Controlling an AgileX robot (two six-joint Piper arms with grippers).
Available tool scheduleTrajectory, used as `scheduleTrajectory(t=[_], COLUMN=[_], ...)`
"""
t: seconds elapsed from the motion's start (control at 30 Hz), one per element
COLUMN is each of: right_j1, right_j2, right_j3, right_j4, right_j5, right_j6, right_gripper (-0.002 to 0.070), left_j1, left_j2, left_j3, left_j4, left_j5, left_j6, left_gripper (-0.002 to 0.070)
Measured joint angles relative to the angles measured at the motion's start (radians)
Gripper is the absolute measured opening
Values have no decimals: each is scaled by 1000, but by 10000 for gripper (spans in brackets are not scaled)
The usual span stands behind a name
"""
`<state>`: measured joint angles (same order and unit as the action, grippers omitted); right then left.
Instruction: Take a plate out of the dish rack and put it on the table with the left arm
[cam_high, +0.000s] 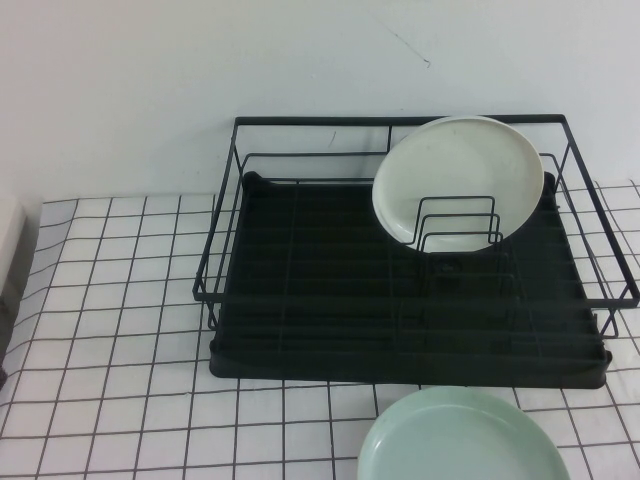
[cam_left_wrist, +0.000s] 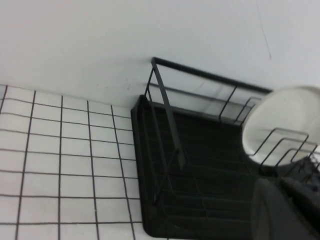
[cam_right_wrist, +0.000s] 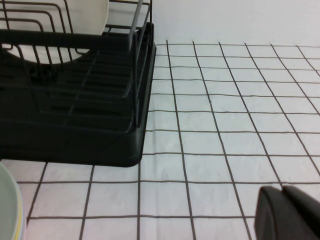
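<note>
Plate (cam_high: 458, 180), glossy off-white, upright in wire dish rack (cam_high: 300, 300); left claw (cam_left_wrist: 287, 210), right claw (cam_right_wrist: 290, 215): state unclear.

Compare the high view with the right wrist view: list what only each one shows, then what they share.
Only the high view shows the whole dish rack and the full off-white plate standing in its wire loops. Only the right wrist view shows the right gripper, low over the table beside the rack. Both show the rack, the plate, the mint-green plate and the table. Neither shows the left gripper.
</note>
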<state>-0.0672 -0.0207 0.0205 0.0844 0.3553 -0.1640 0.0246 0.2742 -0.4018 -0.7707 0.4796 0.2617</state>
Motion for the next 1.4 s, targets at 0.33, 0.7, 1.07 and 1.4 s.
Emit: scheduleTrajectory(t=[0.33, 0.7, 1.07, 1.4], right_j1=[0, 0, 0, 0], right_j2=[0, 0, 0, 0], right_j3=[0, 0, 0, 0], right_j4=[0, 0, 0, 0], right_j5=[0, 0, 0, 0], right_j6=[0, 0, 0, 0], right_gripper=[-1, -1, -1, -1], left_j1=[0, -210, -367, -410], left_j2=[564, 1201, 1776, 1919], left_j3=[-531, -1039, -1589, -1735], left_j4=[-167, -305, -285, -231], left_j5=[219, 279, 547, 553], left_j6=[505, 817, 960, 1075], left_gripper=[-3, -3, 16, 391])
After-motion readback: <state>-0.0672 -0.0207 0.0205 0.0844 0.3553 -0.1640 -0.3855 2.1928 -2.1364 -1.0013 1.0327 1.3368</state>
